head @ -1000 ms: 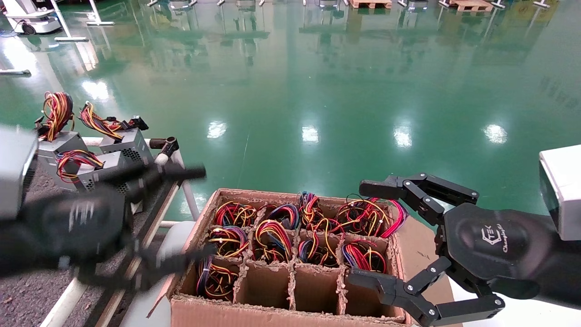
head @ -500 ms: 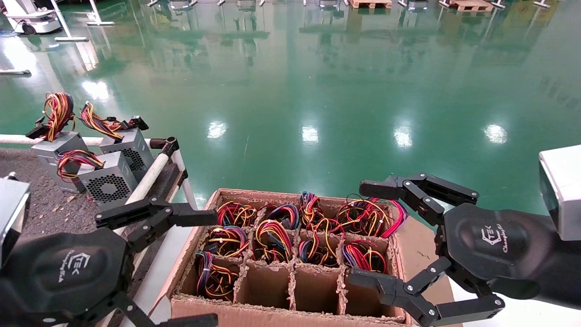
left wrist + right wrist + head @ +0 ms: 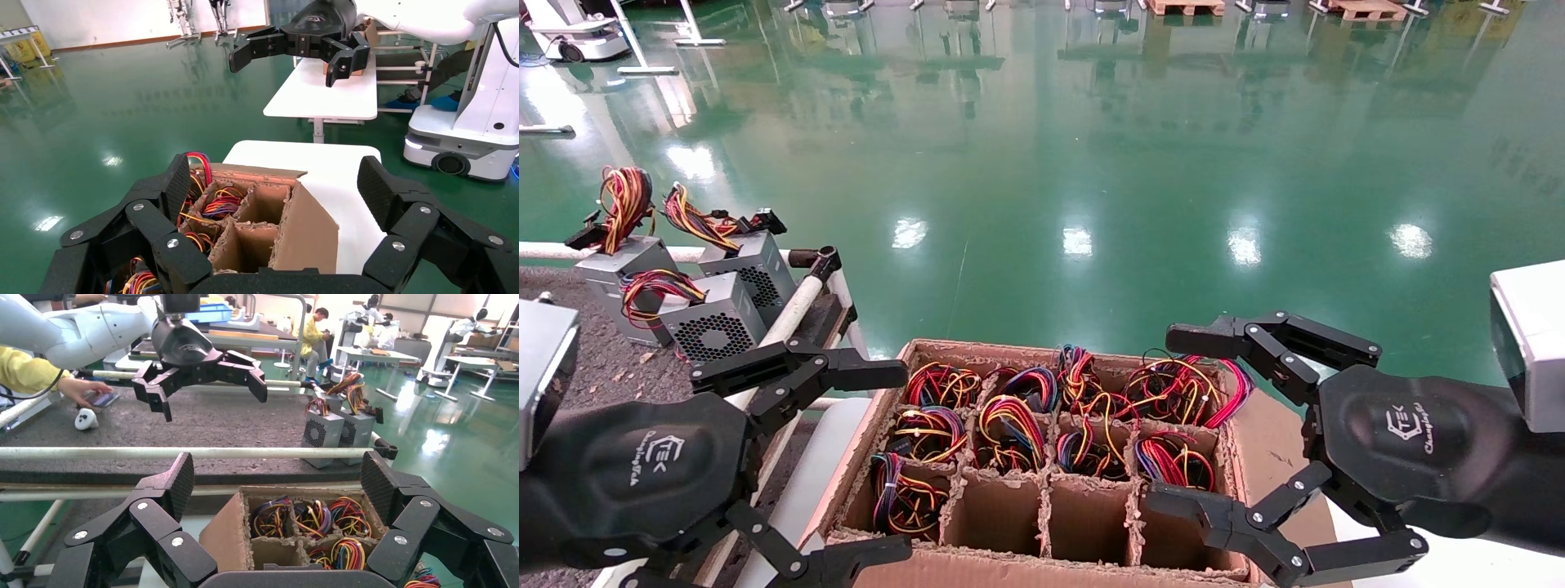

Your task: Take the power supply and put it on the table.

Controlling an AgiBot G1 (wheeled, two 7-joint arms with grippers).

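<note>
Power supplies stand in the cells of a brown carton (image 3: 1042,563); only their looped wire bundles (image 3: 1008,429) show. One plain-sided grey power supply (image 3: 617,269) with wires on top stands on the dark felt table (image 3: 568,384) at the back left. My left gripper (image 3: 901,459) is open at the carton's left wall, touching nothing. In the left wrist view the left gripper (image 3: 275,177) spans the carton's corner (image 3: 306,233). The right gripper (image 3: 1164,416) hangs open over the carton's right side. In the right wrist view the right gripper (image 3: 276,468) frames the cells (image 3: 318,517).
Beside the plain box stand a honeycomb-vent box (image 3: 756,269) and a fan-grille box (image 3: 711,331). A white tube rail (image 3: 789,314) edges the table. The carton rests on a smooth white surface (image 3: 343,177). Front-row cells (image 3: 1083,518) but the leftmost hold nothing. A person's hand (image 3: 76,389) rests on the table's far side.
My left gripper shifted a little at the carton's left side and now holds almost still. The right gripper has not moved.
</note>
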